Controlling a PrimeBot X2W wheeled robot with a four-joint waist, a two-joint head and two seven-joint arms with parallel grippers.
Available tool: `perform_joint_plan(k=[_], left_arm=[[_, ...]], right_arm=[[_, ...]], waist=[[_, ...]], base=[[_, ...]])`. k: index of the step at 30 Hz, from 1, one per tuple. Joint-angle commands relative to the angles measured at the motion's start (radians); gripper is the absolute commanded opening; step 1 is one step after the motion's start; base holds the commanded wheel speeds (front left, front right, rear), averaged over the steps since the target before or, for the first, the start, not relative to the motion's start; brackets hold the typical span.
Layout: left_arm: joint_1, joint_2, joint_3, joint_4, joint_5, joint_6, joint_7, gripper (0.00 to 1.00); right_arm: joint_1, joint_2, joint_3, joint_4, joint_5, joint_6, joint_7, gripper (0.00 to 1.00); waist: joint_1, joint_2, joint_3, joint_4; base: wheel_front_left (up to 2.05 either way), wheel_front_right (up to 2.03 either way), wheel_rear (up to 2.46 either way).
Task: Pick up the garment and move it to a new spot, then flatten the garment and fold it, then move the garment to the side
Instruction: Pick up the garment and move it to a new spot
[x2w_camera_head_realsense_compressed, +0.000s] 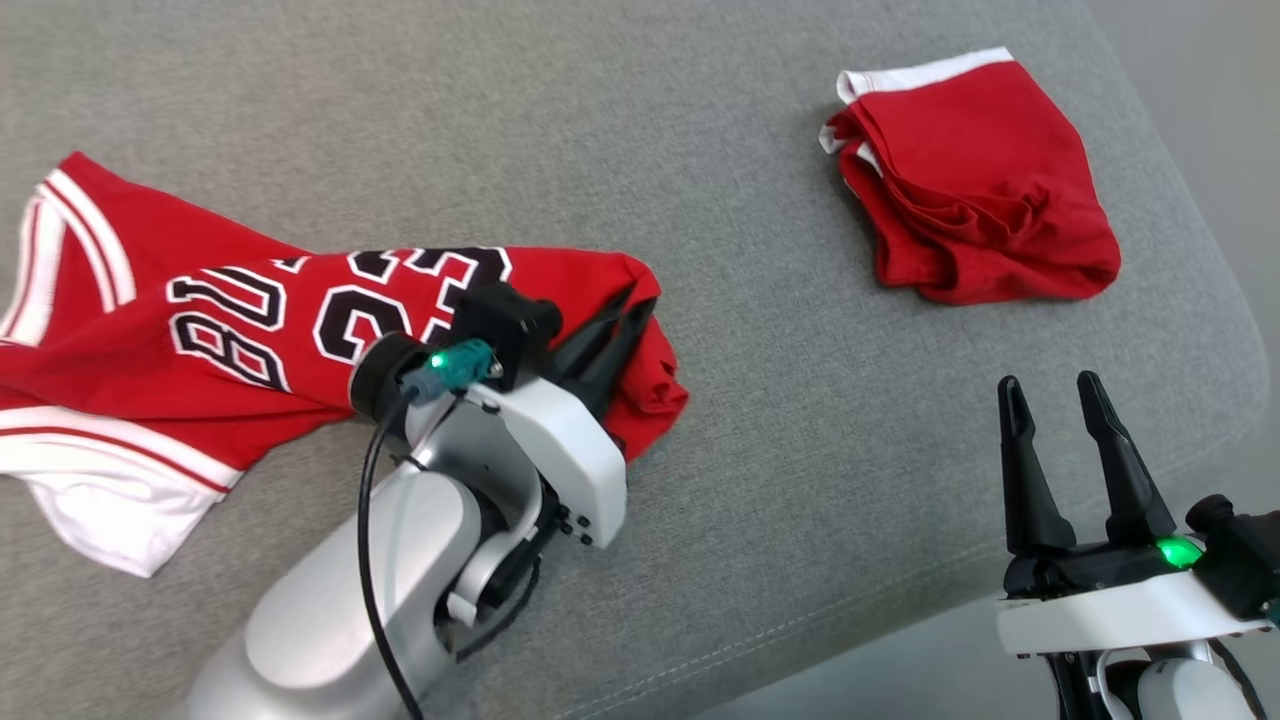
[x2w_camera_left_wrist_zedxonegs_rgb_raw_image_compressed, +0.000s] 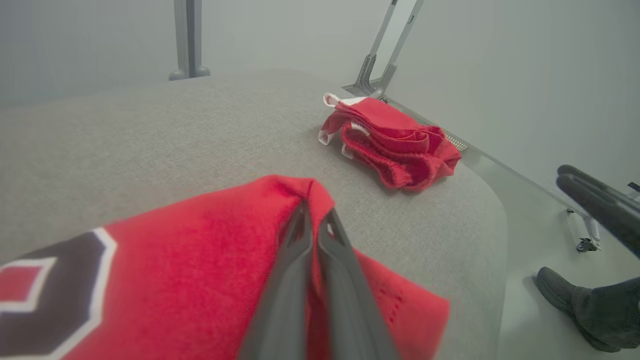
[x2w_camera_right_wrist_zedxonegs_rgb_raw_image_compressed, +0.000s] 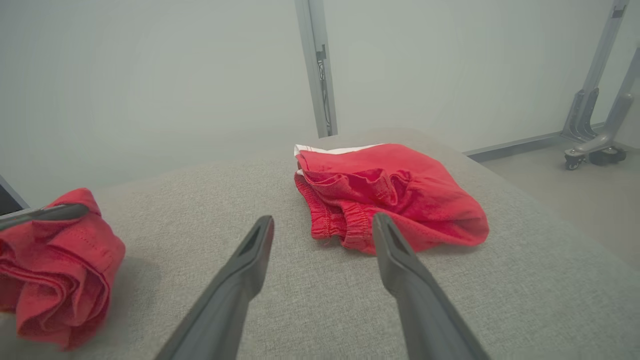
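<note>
Here, the left gripper (x2w_camera_head_realsense_compressed: 638, 300) clamps the basketball jersey (x2w_camera_head_realsense_compressed: 200, 330) by a bunched edge; the right gripper (x2w_camera_head_realsense_compressed: 1049, 382) hangs, fingers apart. A high, slow lift should clear the trailing cloth.

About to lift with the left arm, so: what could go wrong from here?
The left fingers pinch only a bunched end of the jersey; the rest lies spread on the cushion, so it may drag or slip free.
The folded shorts lie on the same cushion; carrying the jersey that way could disturb them.
A person's foot is on the floor beside the cushion; a wide swing might come near it.
</note>
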Motion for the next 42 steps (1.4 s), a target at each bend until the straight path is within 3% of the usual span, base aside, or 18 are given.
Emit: perform_joint_plan(k=[1, 4, 6, 14, 20, 26, 30, 36, 42], left_arm=[[-0.061, 0.006, 0.035, 0.01, 0.004, -0.013, 0.0, 0.0], [-0.079, 0.005, 0.037, 0.052, 0.0, -0.024, 0.0, 0.0], [-0.091, 0.003, 0.036, 0.082, -0.001, -0.033, 0.0, 1.0], [-0.088, -0.006, 0.016, 0.025, 0.005, -0.058, -0.032, 1.0], [-0.023, 0.065, 0.054, -0.089, 0.049, 0.024, -0.079, 1.0], [0.085, 0.129, 0.139, -0.185, 0.06, 0.133, -0.148, 1.0], [0.156, 0.154, 0.195, -0.213, 0.044, 0.176, -0.202, 1.0], [0.259, 0.176, 0.253, -0.192, 0.005, 0.194, -0.275, 1.0], [0.342, 0.192, 0.263, -0.149, -0.015, 0.175, -0.322, 1.0]], right_arm=[[-0.026, -0.011, 0.02, -0.028, 0.013, 0.0, -0.013, 1.0], [-0.033, -0.011, 0.027, -0.024, 0.023, 0.0, -0.013, 1.0], [-0.039, -0.011, 0.03, -0.019, 0.033, 0.0, -0.013, 1.0], [-0.049, -0.011, 0.014, -0.006, 0.011, 0.0, -0.013, 1.0], [-0.068, -0.01, 0.035, -0.003, -0.062, 0.0, -0.013, 1.0], [-0.067, -0.042, 0.026, 0.019, -0.12, 0.0, -0.013, 1.0], [-0.056, -0.073, 0.005, 0.038, -0.143, 0.0, -0.013, 1.0], [-0.012, -0.088, -0.036, 0.057, -0.174, 0.0, -0.004, 1.0], [0.051, -0.077, -0.048, 0.065, -0.194, 0.0, 0.003, 1.0]], waist=[[0.0, -0.0001, 0.03, -0.027], [0.0, -0.0001, 0.041, -0.039], [0.0, -0.0001, 0.043, -0.045], [0.0, -0.0001, 0.009, -0.003], [0.0, -0.0001, -0.034, 0.088], [0.0, -0.0001, -0.081, 0.235], [0.0, -0.0001, -0.114, 0.333], [0.0, -0.0001, -0.177, 0.427], [0.0, -0.0001, -0.239, 0.447]], base=[[0.0, 0.0, 0.0], [0.0, 0.0, 0.0], [0.0, 0.0, 0.0], [0.0, 0.0, 0.0], [0.0, 0.0, 0.0], [0.0, 0.0, 0.0], [0.0, 0.0, 0.0], [0.0, 0.0, 0.0], [0.0, 0.0, 0.0]])
